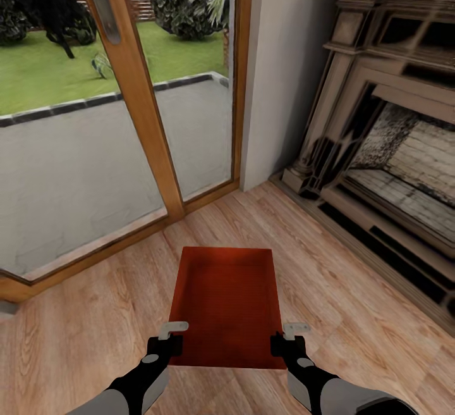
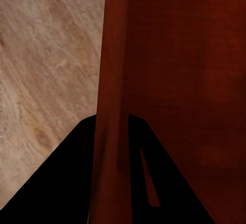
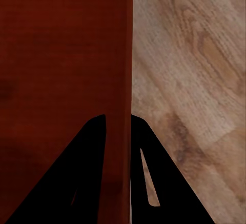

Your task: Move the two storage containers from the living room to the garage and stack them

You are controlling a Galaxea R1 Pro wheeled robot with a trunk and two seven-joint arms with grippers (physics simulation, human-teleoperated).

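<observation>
One orange-red storage container (image 1: 224, 304) is in front of me over the living room's light wood planks (image 1: 88, 326), its open top facing up. My left gripper (image 1: 169, 339) is shut on its left wall near the close corner. In the left wrist view the gripper (image 2: 110, 131) has a black finger (image 2: 66, 183) on either side of that wall (image 2: 110, 80). My right gripper (image 1: 287, 338) is shut on the right wall in the same way. The right wrist view shows this gripper (image 3: 119, 126) astride the thin wall (image 3: 120, 55). I cannot tell whether the bin rests on the planks.
Wood-framed glass doors (image 1: 148, 124) stand ahead on the left, with a paved terrace and lawn beyond. A pale wall section (image 1: 284, 67) separates them from the fireplace (image 1: 392, 168) on the right. Plank floor lies on both sides of the bin.
</observation>
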